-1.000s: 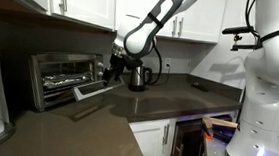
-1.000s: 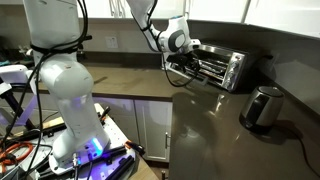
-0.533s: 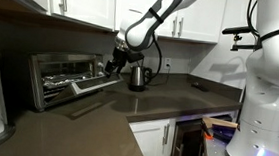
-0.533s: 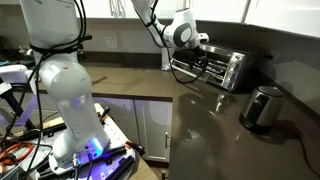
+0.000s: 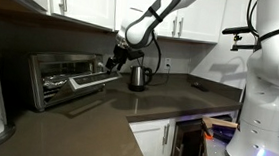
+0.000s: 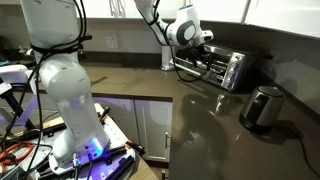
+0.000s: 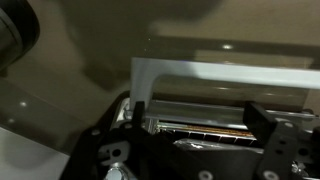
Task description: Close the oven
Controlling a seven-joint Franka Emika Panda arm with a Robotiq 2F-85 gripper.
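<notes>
Silver-grey oven point(image 5: 59, 77) sits far left on the bench point(image 5: 95, 130) in an exterior view, door point(image 5: 91, 81) partly open, tilted. Claw point(image 5: 111, 69) at the door's front edge, fingers spread wide, gripping nothing.

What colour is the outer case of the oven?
Silver-grey. The oven shows it best in an exterior view.
</notes>
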